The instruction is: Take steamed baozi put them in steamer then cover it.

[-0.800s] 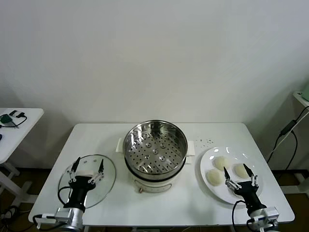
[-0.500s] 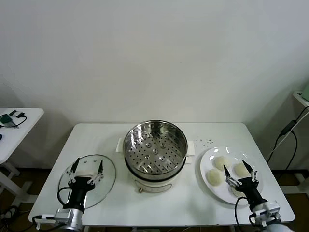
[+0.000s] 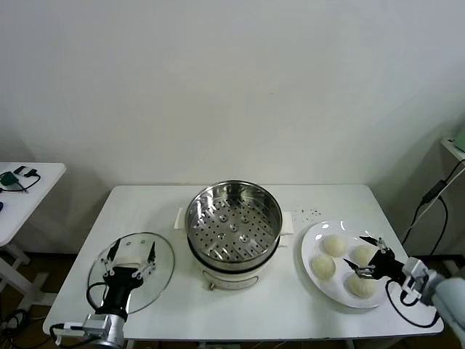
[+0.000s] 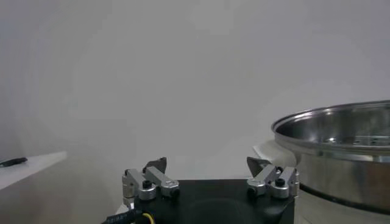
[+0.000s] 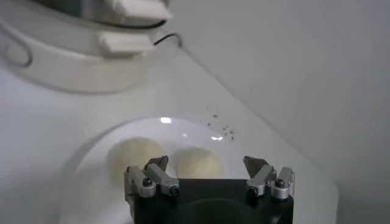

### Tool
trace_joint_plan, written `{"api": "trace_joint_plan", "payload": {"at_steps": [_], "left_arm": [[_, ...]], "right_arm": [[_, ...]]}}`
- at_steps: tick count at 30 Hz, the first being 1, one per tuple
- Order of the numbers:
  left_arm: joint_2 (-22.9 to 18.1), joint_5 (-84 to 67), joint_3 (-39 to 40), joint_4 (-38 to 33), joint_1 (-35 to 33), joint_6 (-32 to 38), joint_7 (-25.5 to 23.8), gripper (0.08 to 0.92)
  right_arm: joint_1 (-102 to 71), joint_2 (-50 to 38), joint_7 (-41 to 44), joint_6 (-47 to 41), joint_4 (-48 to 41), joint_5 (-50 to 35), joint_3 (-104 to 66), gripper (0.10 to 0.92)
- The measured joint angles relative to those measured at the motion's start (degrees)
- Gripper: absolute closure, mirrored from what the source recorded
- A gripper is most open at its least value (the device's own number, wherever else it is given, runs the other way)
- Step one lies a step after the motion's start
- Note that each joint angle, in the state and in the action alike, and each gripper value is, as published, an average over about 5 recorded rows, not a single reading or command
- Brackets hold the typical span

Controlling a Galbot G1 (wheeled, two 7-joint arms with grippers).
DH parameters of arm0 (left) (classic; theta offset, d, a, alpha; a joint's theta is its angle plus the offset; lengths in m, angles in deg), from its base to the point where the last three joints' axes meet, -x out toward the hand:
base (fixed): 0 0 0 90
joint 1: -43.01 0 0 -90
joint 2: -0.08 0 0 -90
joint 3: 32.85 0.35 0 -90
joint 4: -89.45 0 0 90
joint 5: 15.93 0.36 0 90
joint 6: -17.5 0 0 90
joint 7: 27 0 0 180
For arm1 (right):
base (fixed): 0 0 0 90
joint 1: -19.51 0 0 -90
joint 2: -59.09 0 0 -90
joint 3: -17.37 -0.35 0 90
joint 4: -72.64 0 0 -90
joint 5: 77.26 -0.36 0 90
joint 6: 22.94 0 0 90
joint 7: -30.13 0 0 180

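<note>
Four cream baozi lie on a white plate (image 3: 311,240) at the right: one at the back (image 3: 333,244), one at the left (image 3: 320,266), one at the front (image 3: 361,286), one at the right (image 3: 362,254). My right gripper (image 3: 357,256) is open, low over the right-hand bun, reaching in from the plate's right side. Its wrist view shows the open gripper (image 5: 206,163) with two baozi (image 5: 196,163) (image 5: 137,159) ahead. The steel steamer (image 3: 233,218) stands empty mid-table. The glass cover (image 3: 158,280) lies flat at the left, with my open left gripper (image 3: 131,254) parked over it.
The steamer's white base (image 5: 73,61) and its steel rim (image 4: 341,137) show in the wrist views. Dark specks (image 3: 309,213) lie behind the plate. A side table (image 3: 22,189) stands far left and a cable (image 3: 434,193) hangs at the right.
My right gripper swung from the plate's front edge to its right side and now points leftward across the buns. The front baozi has come into sight. The left arm has not moved.
</note>
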Motion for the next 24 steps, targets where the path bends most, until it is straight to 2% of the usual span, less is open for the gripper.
{"api": "trace_joint_plan", "payload": {"at_steps": [9,17,24], "left_arm": [[0.45,-0.19,-0.48,0.71,0.41,-0.28,0.3,0.177],[0.6,-0.2,-0.94,0.88,0.4,-0.5,0.55,0.177],[0.85,-0.36,-1.38,1.16,0.09,-0.49,0.96,0.177]], "right_arm": [[26.95,-4.13,10.91,0.55,-9.98,3.95,26.38,0.203],[49.06,-0.11,16.19,0.91,-19.61,4.74,49.75,0.203],[59.99,4.82,18.64,1.23,-26.94,5.42,63.26,0.203]]}}
